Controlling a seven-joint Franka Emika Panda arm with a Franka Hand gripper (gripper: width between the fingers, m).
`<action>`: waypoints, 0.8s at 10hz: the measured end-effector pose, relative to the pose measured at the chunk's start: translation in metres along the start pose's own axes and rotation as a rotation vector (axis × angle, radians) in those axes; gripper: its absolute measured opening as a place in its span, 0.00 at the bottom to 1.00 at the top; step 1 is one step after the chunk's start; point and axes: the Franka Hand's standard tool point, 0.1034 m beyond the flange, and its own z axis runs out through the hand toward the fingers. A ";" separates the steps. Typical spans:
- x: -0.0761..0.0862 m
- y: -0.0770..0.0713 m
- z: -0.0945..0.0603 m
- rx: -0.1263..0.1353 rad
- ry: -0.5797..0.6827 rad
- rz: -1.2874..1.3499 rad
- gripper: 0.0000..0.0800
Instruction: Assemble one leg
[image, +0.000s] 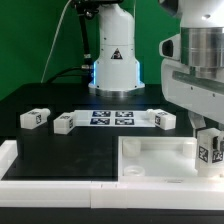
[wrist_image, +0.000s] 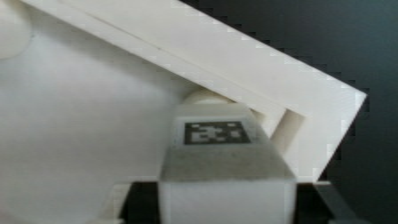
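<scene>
My gripper (image: 207, 138) is shut on a leg (image: 211, 150), a small white block with a black-and-white tag, and holds it over the right corner of the large white tray (image: 128, 152). In the wrist view the held leg (wrist_image: 217, 150) sits between my dark fingers (wrist_image: 146, 203), close against the inside of the tray's raised corner rim (wrist_image: 214, 62). I cannot tell whether the leg touches the tray. Three more legs lie on the black table: two at the exterior view's left (image: 35, 118) (image: 64, 123) and one at the right (image: 163, 120).
The marker board (image: 112, 118) lies flat between the loose legs. The robot's base (image: 113, 65) stands behind it. A white border strip (image: 60, 190) runs along the table's front edge.
</scene>
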 end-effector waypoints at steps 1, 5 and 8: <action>0.000 0.000 0.000 0.000 0.000 -0.067 0.53; -0.004 0.000 0.001 -0.004 0.003 -0.510 0.81; -0.006 -0.002 0.000 -0.005 0.003 -0.894 0.81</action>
